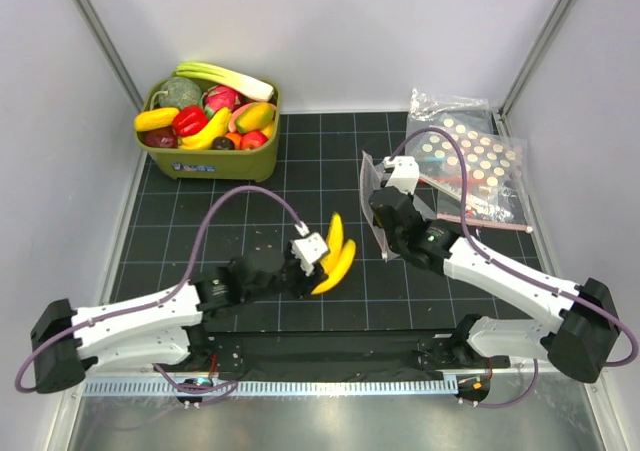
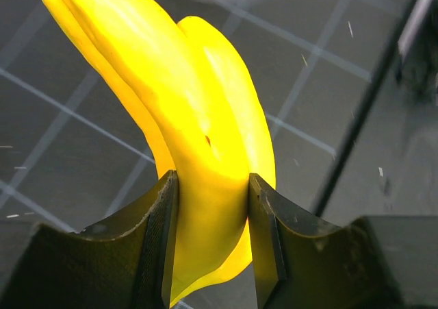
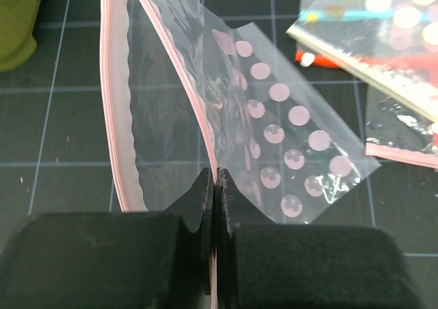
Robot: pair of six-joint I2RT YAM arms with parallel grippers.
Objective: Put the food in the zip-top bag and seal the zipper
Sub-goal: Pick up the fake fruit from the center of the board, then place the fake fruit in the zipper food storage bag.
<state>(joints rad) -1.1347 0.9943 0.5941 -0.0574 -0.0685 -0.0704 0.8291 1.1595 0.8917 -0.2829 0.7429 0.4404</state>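
My left gripper point(image 1: 316, 259) is shut on the yellow banana bunch point(image 1: 336, 254) and holds it over the mat's middle. In the left wrist view both fingers press the banana bunch point(image 2: 198, 110) at the left gripper point(image 2: 211, 180). My right gripper point(image 1: 383, 203) is shut on one lip of the clear zip-top bag point(image 1: 373, 175), just right of the bananas. In the right wrist view the right gripper point(image 3: 215, 175) pinches the bag's point(image 3: 159, 117) right pink zipper strip point(image 3: 183, 83). The other strip bows away, so the mouth gapes. A round red fruit point(image 1: 254, 140) and an orange-yellow fruit point(image 1: 256, 117) lie in the basket.
A green basket point(image 1: 215, 163) of toy produce stands at the back left; its corner shows in the right wrist view point(image 3: 14, 28). Larger clear bags with coloured dots point(image 1: 480, 161) lie at the back right, behind the held bag point(image 3: 383, 48).
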